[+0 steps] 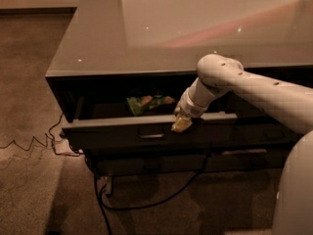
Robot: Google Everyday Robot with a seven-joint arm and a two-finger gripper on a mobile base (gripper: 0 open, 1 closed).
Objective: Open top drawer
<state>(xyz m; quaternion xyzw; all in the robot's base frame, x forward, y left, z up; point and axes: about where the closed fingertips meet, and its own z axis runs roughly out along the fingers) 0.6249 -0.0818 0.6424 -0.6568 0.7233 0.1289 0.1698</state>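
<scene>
Part of the job looked done: the top drawer stood open some way, its front well forward of the counter above it, so you could see inside, where a green and orange packet lay. Your end effector sat at the upper edge of the drawer front, just right of the drawer's handle. Whether it was spread or pressed together, I could not tell. I judged that some pulling was left, because the back of the drawer was hidden in shadow.
</scene>
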